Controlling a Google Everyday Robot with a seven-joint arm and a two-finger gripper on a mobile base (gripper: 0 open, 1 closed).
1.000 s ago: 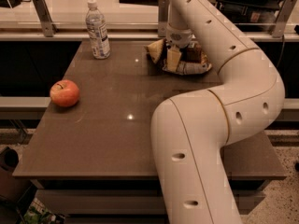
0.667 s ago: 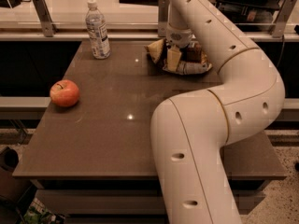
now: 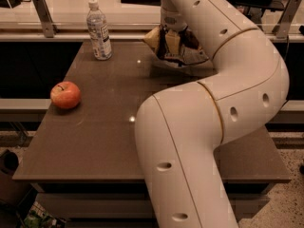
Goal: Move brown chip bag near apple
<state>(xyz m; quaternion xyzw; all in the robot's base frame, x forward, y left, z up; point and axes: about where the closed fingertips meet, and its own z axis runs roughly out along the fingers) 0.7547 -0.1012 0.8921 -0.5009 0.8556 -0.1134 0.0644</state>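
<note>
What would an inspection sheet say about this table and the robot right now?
Surface: brown table, level, a few light reflections.
Job's things: brown chip bag at the far edge, right of centre; apple upright near the left edge, well apart from the bag.
Clutter: water bottle standing at the far left corner.
Grippers: gripper down at the bag, the white arm curving across the table's right side.
Cables: a dark one on the counter at the far left.
Surroundings: pale counter behind the table; speckled floor on the right.

Dim, warm light is cast from above; the jaws are held over the far part of the table, and small glare spots [image 3: 132, 119] are seen nearer than them.
</note>
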